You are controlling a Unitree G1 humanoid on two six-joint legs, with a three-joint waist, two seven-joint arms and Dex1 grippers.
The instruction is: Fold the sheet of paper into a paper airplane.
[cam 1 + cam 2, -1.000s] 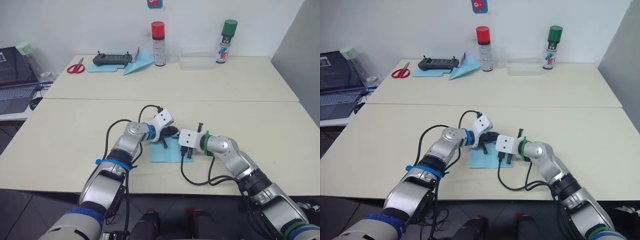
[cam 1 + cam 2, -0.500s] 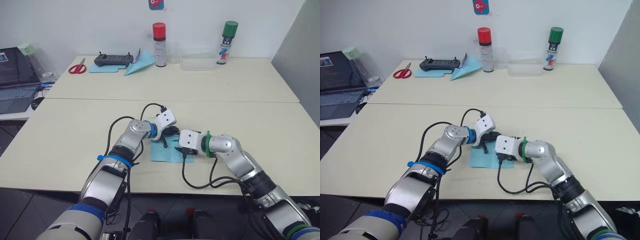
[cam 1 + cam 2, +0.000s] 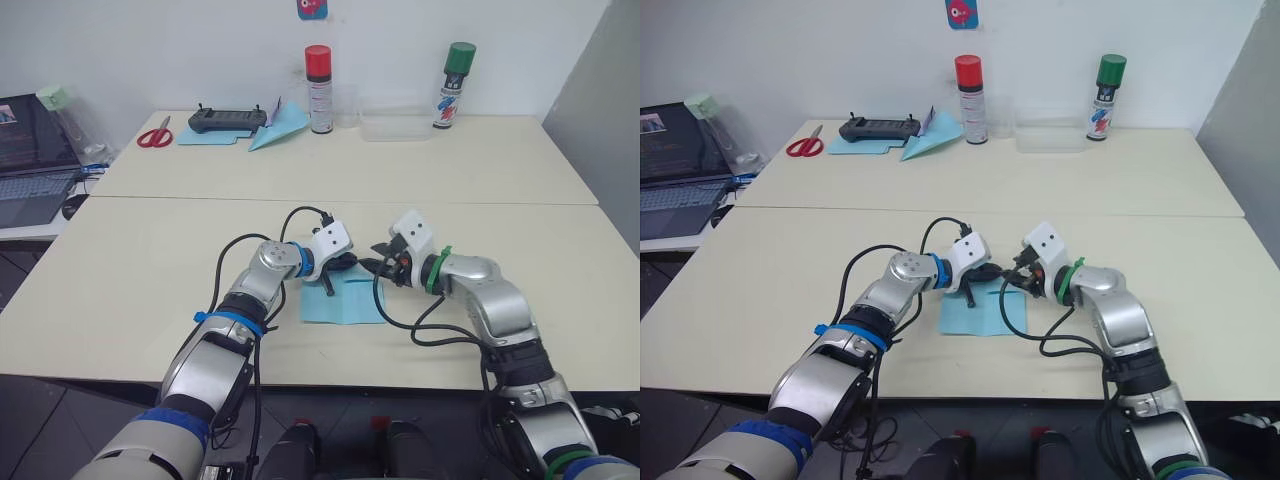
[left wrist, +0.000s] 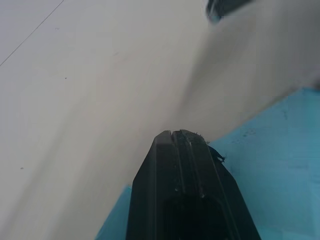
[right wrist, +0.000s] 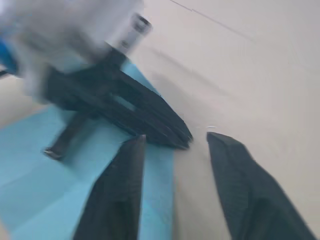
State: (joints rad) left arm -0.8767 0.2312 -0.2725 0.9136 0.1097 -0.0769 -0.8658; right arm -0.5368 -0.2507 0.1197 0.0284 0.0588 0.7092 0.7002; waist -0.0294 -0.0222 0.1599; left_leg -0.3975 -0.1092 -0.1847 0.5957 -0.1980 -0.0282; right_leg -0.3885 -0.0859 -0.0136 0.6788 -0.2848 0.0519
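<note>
While you're watching the near table (image 3: 150, 270), note the sheet of paper (image 3: 345, 302) is lying flat near its middle, between the two arms, w/ a crease running across it. Your left gripper (image 3: 345, 264) is pressing down on the sheet's far edge, its fingers (image 4: 181, 150) sitting tight together w/ no gap; in the left wrist view they're resting right at the paper's border where blue meets tabletop, and nothing is showing between them, so it's pinning rather than gripping. Your right gripper (image 3: 378, 263) is hanging just off the sheet's far right corner, close to the left one, tips facing it. Its fingers (image 5: 120, 195) are standing spread w/ a clear gap and holding nothing; the right wrist view is showing the left gripper's black fingers just beyond them, over the paper. On the far table (image 3: 500, 160) you're seeing a second blue sheet (image 3: 205, 136) under a black controller (image 3: 227, 119), a paper dart (image 3: 278, 122) beside it, scissors (image 3: 152, 134), a red-capped can (image 3: 318, 88), a green-capped can (image 3: 455, 85) and a clear tray (image 3: 397, 125). A laptop (image 3: 30, 150) is sitting off to the left.
</note>
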